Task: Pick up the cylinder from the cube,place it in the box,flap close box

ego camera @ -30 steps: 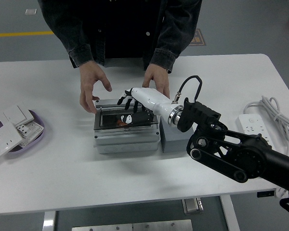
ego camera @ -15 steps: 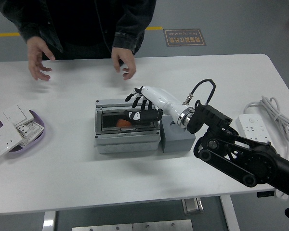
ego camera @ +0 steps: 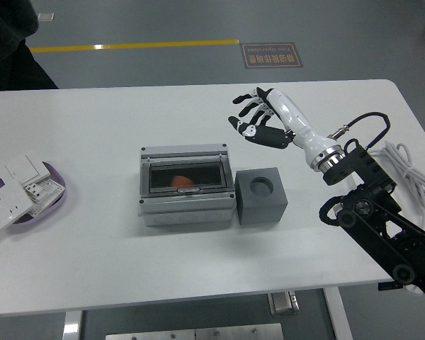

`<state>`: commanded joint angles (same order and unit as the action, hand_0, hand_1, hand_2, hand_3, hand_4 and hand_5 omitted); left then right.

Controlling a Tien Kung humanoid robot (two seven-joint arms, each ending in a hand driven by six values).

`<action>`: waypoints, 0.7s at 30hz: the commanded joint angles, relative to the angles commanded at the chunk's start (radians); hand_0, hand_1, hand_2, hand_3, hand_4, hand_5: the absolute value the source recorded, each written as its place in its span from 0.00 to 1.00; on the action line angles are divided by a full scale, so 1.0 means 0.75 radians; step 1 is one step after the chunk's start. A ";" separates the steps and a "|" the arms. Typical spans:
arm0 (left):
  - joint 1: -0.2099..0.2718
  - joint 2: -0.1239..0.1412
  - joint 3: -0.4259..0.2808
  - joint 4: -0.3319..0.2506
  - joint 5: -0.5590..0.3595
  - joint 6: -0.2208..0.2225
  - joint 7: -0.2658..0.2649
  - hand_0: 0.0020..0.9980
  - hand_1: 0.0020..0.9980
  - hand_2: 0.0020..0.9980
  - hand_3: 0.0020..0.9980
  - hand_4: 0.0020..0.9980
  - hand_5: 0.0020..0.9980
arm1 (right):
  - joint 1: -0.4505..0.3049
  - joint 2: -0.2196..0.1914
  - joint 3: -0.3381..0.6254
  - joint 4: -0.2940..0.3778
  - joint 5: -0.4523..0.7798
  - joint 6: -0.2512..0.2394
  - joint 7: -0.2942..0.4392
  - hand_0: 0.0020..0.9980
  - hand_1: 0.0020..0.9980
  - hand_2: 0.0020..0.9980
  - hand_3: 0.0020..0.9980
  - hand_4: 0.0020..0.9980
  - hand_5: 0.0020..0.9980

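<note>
A grey box [ego camera: 188, 185] with a clear flap lid sits mid-table, its lid down flat. Through the lid an orange cylinder [ego camera: 178, 180] shows inside. Right beside the box stands a grey cube [ego camera: 261, 196] with an empty round hole in its top. My right hand [ego camera: 258, 119] hovers above the table behind and to the right of the cube, fingers spread and holding nothing. The left arm is out of sight. A person's dark sleeve [ego camera: 10, 35] shows only at the top left corner.
A purple dish [ego camera: 57, 190] with several white wall switches lies at the left edge. A white power strip [ego camera: 374, 183] and coiled cable [ego camera: 411, 166] rest at the right, close to my right arm.
My right hand has lifted off the box lid and swung back and right. The lid now lies shut. The person's hands have left the table and the person has moved away to the left.
</note>
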<state>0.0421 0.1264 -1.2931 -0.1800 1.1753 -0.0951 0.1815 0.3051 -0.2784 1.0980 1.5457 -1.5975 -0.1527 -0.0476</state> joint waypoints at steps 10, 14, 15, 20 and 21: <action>0.050 -0.006 -0.023 0.000 0.004 0.005 0.019 0.63 0.66 0.58 0.64 0.72 0.29 | -0.266 0.059 0.390 -0.084 0.330 0.009 0.253 0.38 0.44 0.57 0.67 0.68 0.46; 0.055 -0.001 -0.018 0.000 -0.004 0.005 0.015 0.64 0.66 0.58 0.64 0.72 0.29 | -0.280 0.072 0.489 -0.120 0.408 0.018 0.278 0.41 0.46 0.57 0.67 0.69 0.46; 0.057 0.000 -0.017 0.000 -0.005 0.005 0.015 0.64 0.66 0.58 0.64 0.72 0.29 | -0.282 0.082 0.504 -0.126 0.421 0.021 0.284 0.41 0.46 0.57 0.67 0.69 0.46; 0.063 0.008 -0.020 0.000 0.001 0.003 0.018 0.64 0.66 0.58 0.64 0.72 0.29 | -0.299 0.122 0.532 -0.149 0.466 0.033 0.306 0.42 0.46 0.58 0.67 0.69 0.45; 0.064 0.010 -0.021 0.000 0.003 0.003 0.018 0.64 0.66 0.58 0.64 0.72 0.29 | -0.302 0.126 0.533 -0.152 0.472 0.034 0.308 0.42 0.46 0.58 0.67 0.69 0.45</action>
<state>0.0897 0.1336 -1.3085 -0.1800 1.1775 -0.0926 0.1949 0.0788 -0.1839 1.4980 1.4314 -1.2437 -0.1273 0.1838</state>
